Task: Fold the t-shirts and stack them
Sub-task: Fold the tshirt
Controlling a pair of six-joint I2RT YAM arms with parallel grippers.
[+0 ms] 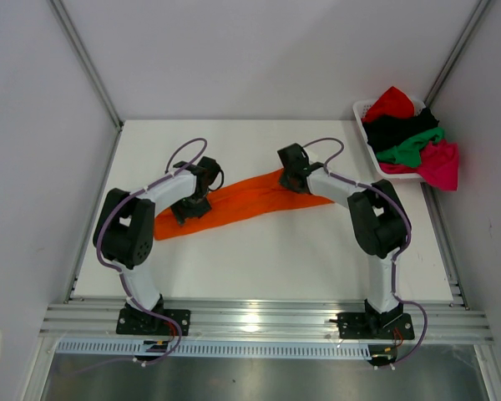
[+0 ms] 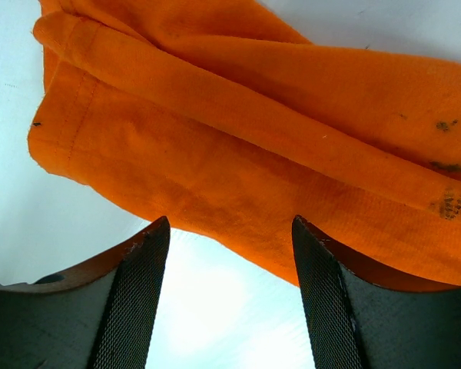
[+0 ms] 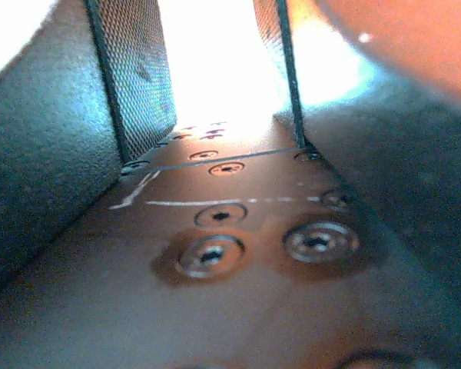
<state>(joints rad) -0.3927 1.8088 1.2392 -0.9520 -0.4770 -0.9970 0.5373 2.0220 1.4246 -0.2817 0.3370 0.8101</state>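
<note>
Logged white table (image 1: 275, 267), pale grey walls (image 1: 234, 50) | orange t-shirt (image 1: 242, 200) stretched diagonally mid-table | basket (image 1: 363, 113) at far-right corner | left gripper (image 2: 229, 231) jaws parted, empty | right gripper (image 3: 215, 46) jaws parted

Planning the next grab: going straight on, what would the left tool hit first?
Probably the near edge of the bright orange cloth t-shirt, just ahead of the open left tool; bare white table lies beside that edge, so depth is uncertain.
</note>
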